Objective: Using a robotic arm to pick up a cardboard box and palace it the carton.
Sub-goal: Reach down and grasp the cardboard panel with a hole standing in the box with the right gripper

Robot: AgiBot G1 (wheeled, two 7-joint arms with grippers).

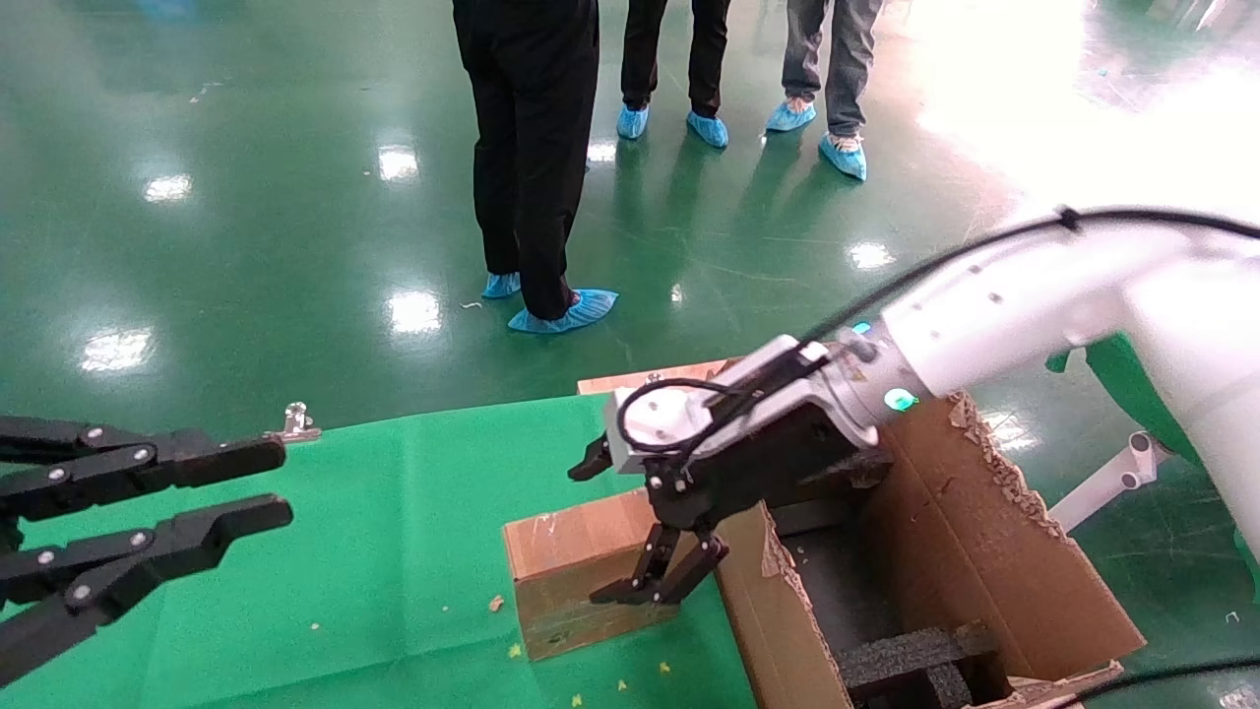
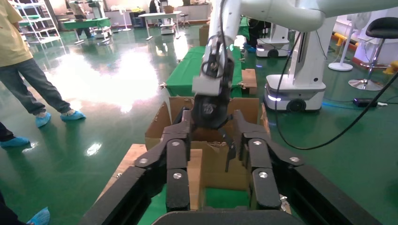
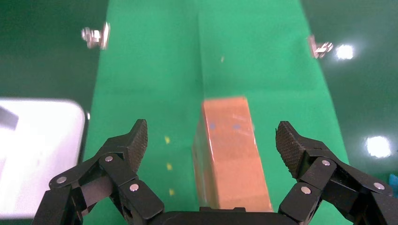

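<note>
Cardboard box, brown and taped, is standing on our green cloth, left of the corrugated carton. We're spreading our right gripper wide around it; left gripper is closing.

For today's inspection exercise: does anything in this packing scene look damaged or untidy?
Yes. The large brown corrugated carton has ragged, torn flap edges, and small yellowish crumbs lie scattered on the green cloth near the small brown taped cardboard box.
</note>
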